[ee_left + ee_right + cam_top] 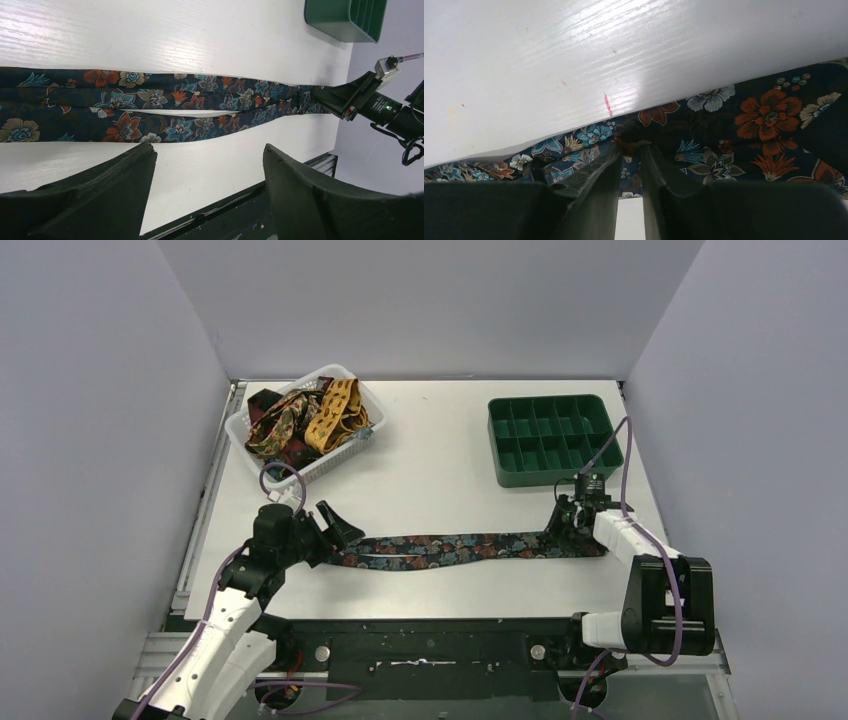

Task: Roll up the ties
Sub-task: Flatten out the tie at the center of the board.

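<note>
Left arm (232, 612), right arm (628, 537): white shells, blk joints. Purple cables (624, 468) are routed alongside. Left gripper (209, 150) is moulded blk.

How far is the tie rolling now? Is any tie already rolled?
Done: nothing rolled; the green divided tray is empty. In hand: the floral tie lies flat on the table, the right gripper pinching its right end, the left gripper open by its left end. Left: rolling it, then the ties heaped in the white basket.
</note>
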